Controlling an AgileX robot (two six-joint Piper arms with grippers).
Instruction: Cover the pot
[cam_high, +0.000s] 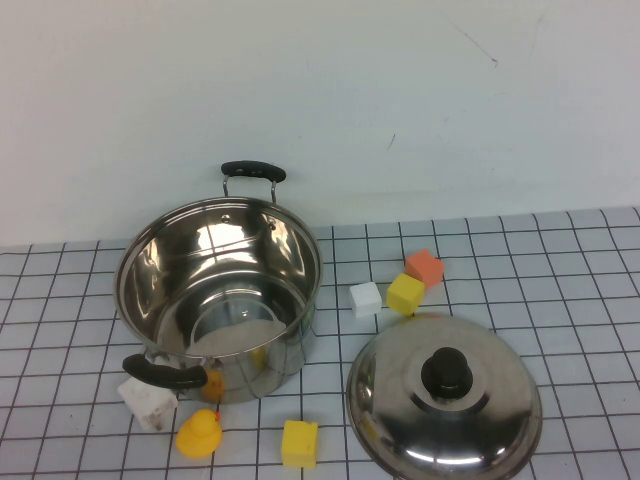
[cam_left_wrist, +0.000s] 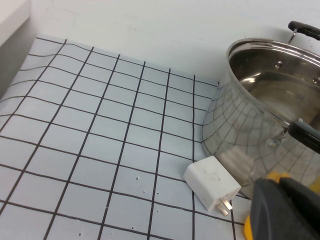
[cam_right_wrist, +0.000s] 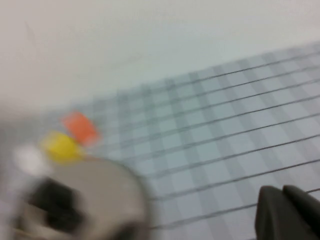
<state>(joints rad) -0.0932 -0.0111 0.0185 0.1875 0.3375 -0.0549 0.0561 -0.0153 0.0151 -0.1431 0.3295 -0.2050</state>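
The pot (cam_high: 219, 297) stands open on the bench's left, the lid (cam_high: 444, 398) just right of it. Neither tool shows in the high view; both are closed. Next: right tool grips the knob (cam_high: 446, 372).

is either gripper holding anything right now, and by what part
Nothing is held. The lid rests on the table beside the open pot, its knob free. Neither arm shows in the high view; only a dark edge of each gripper shows in its wrist view.
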